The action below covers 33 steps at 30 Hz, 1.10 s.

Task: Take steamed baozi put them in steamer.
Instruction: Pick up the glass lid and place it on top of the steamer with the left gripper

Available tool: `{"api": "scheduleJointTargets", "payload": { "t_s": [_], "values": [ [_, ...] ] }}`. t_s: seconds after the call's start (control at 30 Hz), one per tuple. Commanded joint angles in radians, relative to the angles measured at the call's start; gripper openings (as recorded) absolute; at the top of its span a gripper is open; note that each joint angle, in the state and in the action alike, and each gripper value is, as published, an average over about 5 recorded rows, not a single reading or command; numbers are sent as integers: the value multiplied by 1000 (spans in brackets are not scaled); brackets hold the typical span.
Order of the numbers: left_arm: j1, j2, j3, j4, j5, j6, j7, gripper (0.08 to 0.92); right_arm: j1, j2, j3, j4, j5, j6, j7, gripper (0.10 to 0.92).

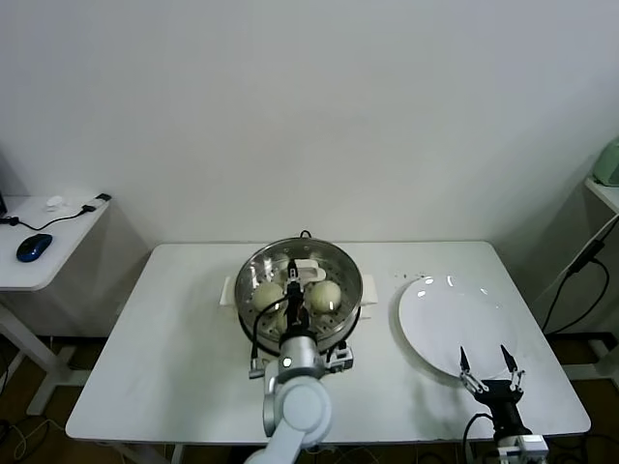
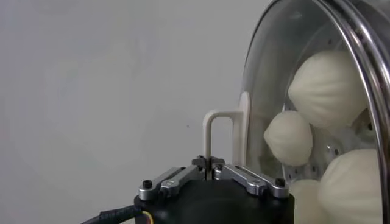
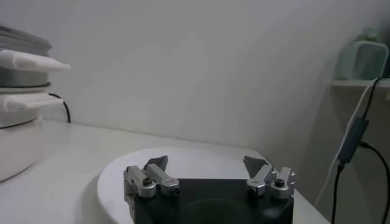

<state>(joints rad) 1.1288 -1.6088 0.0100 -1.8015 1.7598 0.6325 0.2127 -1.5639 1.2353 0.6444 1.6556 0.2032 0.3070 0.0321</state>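
Looking nearest first, you see the right gripper point(image 1: 490, 372) parked with jaws spread wide over the near edge of the bare white plate point(image 1: 455, 314). The left gripper point(image 2: 211, 163) is pressed shut, pinching the white handle point(image 2: 218, 135) of the glass lid point(image 1: 300, 275). Beyond it the steamed baozi point(image 2: 329, 87) sit inside the steamer point(image 1: 302, 309). Judge them soft, light, easily dented; cradle one gently at its sides. No readable writing shows anywhere.
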Motion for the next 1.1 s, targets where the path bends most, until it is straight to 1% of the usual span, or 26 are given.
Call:
{"api": "scheduleJointTargets", "payload": {
  "t_s": [0.03, 0.13, 0.23, 0.67, 0.9, 1.0, 1.1],
  "values": [
    [3, -8, 5, 3, 4, -1, -2, 132, -1, 1, 0, 1, -5, 7, -1, 823],
    [0, -6, 0, 9, 2, -1, -8, 133, -1, 1, 0, 2, -6, 9, -2, 823],
    [0, -4, -2, 9, 0, 0, -7, 168, -2, 0, 0, 2, -9, 10, -2, 823],
    [0, 0, 0, 6, -19, -2, -8, 534, -1, -8, 11, 10, -11, 7, -15, 823],
    [3, 35, 5, -55, -61, 1, 18, 740, 1, -7, 4, 22, -8, -12, -17, 823],
    [13, 56, 19, -100, -95, 8, 34, 802, -2, -9, -4, 33, 11, -30, -1, 823],
    [30, 80, 33, -159, -146, 14, 38, 820, -3, -14, -9, 41, 34, -41, -2, 823]
  ]
}}
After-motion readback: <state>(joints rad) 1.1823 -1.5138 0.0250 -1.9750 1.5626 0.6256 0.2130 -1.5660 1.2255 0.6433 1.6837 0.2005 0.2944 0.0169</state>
